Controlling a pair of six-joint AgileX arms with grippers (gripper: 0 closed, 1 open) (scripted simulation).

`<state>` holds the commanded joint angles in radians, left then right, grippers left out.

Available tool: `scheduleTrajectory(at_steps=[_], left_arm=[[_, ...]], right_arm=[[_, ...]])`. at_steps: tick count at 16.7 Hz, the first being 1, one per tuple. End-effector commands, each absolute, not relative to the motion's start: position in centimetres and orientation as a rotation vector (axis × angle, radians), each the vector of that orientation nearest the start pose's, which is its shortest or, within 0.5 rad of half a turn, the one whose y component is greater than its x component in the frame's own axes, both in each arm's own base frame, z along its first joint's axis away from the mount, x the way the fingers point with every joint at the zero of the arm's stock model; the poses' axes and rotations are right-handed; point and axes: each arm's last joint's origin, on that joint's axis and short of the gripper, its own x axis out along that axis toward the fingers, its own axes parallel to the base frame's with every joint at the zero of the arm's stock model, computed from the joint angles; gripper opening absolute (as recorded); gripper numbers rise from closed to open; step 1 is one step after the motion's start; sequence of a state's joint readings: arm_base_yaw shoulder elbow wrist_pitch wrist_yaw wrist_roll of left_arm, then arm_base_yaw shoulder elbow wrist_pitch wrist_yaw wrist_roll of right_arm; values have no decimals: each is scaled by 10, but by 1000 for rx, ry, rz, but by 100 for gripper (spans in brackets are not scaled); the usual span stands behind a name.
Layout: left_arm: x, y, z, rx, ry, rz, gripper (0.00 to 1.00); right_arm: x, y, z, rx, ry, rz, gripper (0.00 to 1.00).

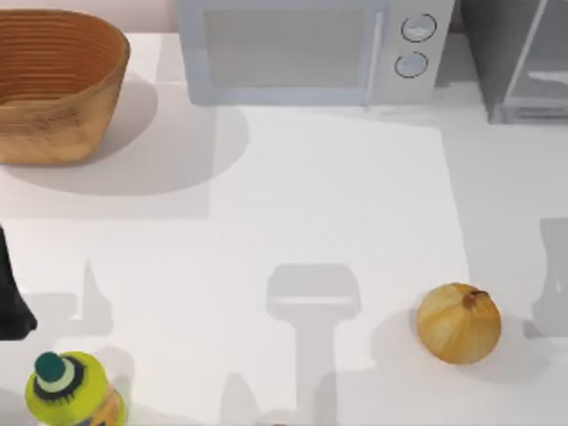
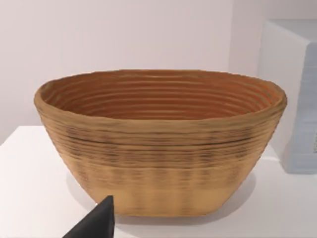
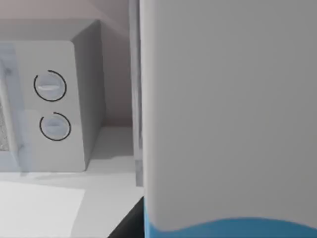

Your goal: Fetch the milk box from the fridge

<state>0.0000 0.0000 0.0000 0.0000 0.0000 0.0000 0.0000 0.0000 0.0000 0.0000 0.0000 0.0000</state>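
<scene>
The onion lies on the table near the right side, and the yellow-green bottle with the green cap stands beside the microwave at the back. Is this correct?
Not quite. The onion does lie near the right side, but the yellow-green bottle stands at the front left corner of the table, far from the microwave at the back. The top view shows this.

Left arm [image 1: 12, 297] sits low at the table's left edge
</scene>
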Motion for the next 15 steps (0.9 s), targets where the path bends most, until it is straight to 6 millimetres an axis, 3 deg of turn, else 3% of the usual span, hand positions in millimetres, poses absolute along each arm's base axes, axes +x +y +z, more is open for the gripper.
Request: scheduleTrajectory(at_steps=[4, 9, 12, 15], left_arm=[[106, -1, 160, 0, 0, 0, 100], [106, -1, 160, 0, 0, 0, 100], [106, -1, 160, 0, 0, 0, 100], [106, -1, 160, 0, 0, 0, 100]], right_arm=[[107, -1, 166, 2, -13, 18, 0], [123, 2, 203, -9, -84, 146, 0], [153, 3, 220, -14, -76, 254, 0], [198, 2, 219, -3, -20, 373, 0]])
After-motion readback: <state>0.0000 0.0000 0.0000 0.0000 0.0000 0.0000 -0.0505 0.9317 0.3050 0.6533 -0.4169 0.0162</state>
